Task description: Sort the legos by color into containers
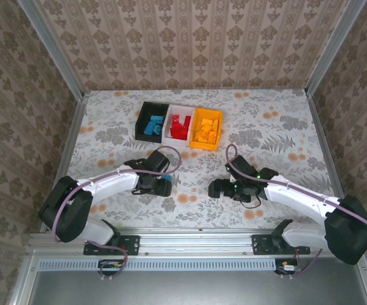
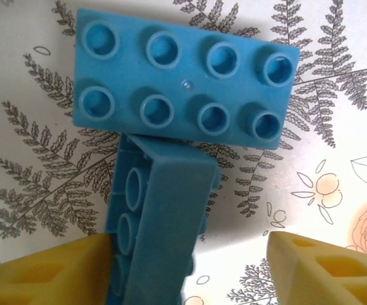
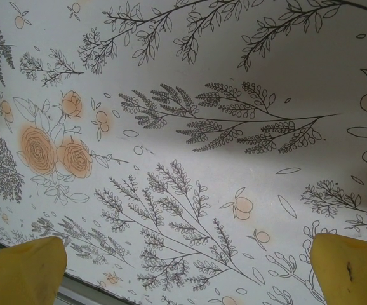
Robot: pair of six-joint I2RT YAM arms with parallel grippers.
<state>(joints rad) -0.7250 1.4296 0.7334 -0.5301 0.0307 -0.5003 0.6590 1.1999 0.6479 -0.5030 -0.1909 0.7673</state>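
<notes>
Two blue legos lie on the flowered cloth in the left wrist view. One blue brick [image 2: 183, 89] rests flat with its studs up. The other blue brick [image 2: 161, 222] stands on its side between the fingers of my left gripper [image 2: 190, 254]; it touches the left finger [image 2: 50, 273], and a gap separates it from the right finger [image 2: 329, 267]. My left gripper [image 1: 161, 184] sits low over the cloth, in front of the containers. My right gripper [image 1: 216, 188] stands open over bare cloth, nothing between its fingers [image 3: 25, 267]. The containers hold sorted bricks.
The black bin [image 1: 140, 121] holds blue bricks, the white bin [image 1: 171, 135] red ones, and the orange-yellow bin [image 1: 196, 143] orange-yellow ones, in a row at the table's middle back. The table's near edge [image 3: 75, 286] runs just below the right gripper. Metal rails border both sides.
</notes>
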